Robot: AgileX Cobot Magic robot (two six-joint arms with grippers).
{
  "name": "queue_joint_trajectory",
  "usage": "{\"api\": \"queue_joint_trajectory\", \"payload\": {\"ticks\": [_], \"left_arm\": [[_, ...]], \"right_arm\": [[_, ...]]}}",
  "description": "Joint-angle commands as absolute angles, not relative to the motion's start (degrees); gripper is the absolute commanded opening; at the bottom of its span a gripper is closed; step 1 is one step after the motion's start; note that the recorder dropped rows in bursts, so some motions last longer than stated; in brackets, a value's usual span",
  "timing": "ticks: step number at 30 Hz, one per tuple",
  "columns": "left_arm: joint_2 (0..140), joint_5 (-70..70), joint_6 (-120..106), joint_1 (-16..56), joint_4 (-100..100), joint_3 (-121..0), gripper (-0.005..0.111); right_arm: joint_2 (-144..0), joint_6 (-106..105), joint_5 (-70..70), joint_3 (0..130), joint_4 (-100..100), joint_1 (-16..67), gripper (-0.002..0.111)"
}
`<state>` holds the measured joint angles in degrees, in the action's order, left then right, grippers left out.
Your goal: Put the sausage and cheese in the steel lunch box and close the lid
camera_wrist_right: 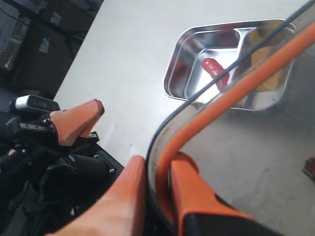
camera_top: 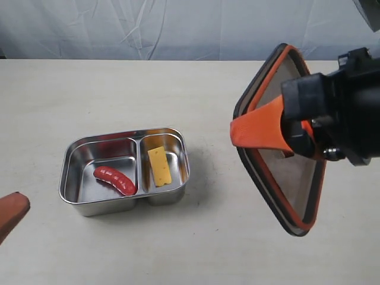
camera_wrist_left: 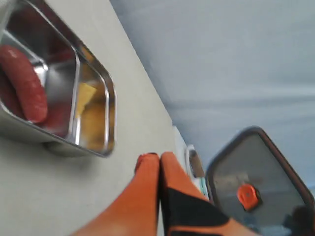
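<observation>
The steel lunch box [camera_top: 67, 178] stands on the table left of centre. The red sausage [camera_top: 114, 180] lies in its left compartment and the yellow cheese [camera_top: 159, 165] in its right one. My right gripper [camera_top: 237, 129] is shut on the edge of the dark lid [camera_top: 291, 184], which it holds tilted in the air to the right of the box. In the right wrist view the fingers clamp the lid [camera_wrist_right: 216, 105] at its rim, at the gripper [camera_wrist_right: 157, 162]. My left gripper [camera_wrist_left: 158, 158] is shut and empty, low at the near left [camera_top: 12, 214].
Bare beige tabletop surrounds the box, with a pale cloth backdrop behind. The lid's orange valve tab [camera_wrist_left: 247, 195] shows in the left wrist view. Dark equipment stands beyond the table edge [camera_wrist_right: 29, 39].
</observation>
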<state>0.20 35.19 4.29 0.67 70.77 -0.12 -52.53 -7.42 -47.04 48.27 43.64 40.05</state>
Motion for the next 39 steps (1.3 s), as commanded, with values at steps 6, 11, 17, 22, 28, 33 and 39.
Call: {"api": "queue_joint_trajectory", "payload": {"ticks": [6,11,17,22,28,33,39], "left_arm": [[0.0,46.9,-38.8,0.6,99.9,-1.0,0.011],[0.0,47.8,-47.9,0.1,99.9,-3.0,0.05],[0.0,48.0,-54.8,-1.1,93.2,-5.3,0.061],[1.6,45.8,-55.3,-1.1,79.6,-7.7,0.06],[5.3,43.2,-61.2,-1.1,77.6,-7.8,0.06],[6.0,43.1,-64.3,-1.0,78.4,-7.8,0.06],[6.0,40.1,-65.6,-1.0,79.6,-7.8,0.06]], "right_arm": [[-54.6,-14.9,-42.6,48.3,52.7,40.1,0.0],[-58.2,-18.3,-38.1,48.3,56.5,45.3,0.0],[-64.1,-18.3,-26.6,48.3,57.0,54.7,0.0],[-69.3,-18.3,-17.2,49.0,57.7,60.4,0.0],[-80.0,-18.4,-15.8,59.1,56.9,66.2,0.0],[-87.5,-18.4,-13.2,67.8,56.9,70.8,0.0],[-89.6,-18.4,-8.6,67.9,58.6,74.7,0.0]]}}
